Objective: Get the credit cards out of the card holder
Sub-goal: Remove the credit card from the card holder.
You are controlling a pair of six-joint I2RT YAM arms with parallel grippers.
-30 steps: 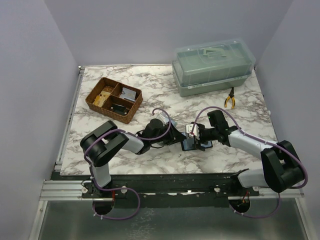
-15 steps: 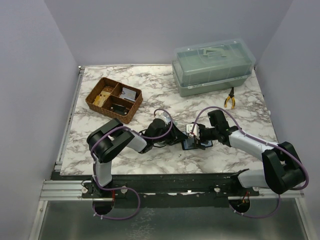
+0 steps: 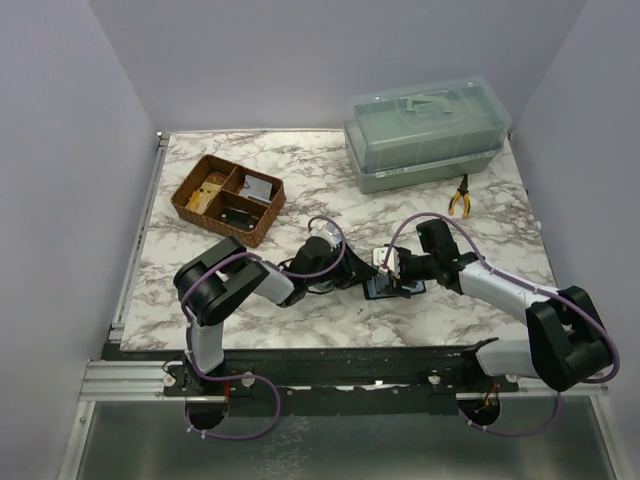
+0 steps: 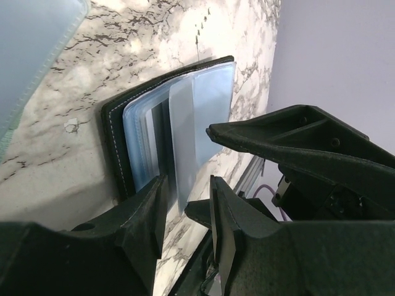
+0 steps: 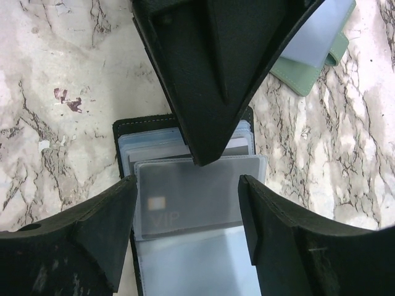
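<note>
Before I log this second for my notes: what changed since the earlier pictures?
The left arm's elbow swung right; the left gripper stayed at the wallet. Nothing was gripped or let go. The right gripper, tray, box and pliers stayed put.

Wicker tray (image 3: 216, 229), lidded green box (image 3: 425, 135), yellow-handled pliers (image 3: 460, 197) on marble table (image 3: 300, 170)

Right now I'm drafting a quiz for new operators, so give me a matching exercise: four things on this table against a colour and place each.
1 card holder
2 wicker tray
3 pliers
4 lidded box

A pale green, far right
B black, open, mid-table
C brown, far left
D yellow handles, right edge

Pairs: 1-B, 2-C, 3-D, 4-A
</note>
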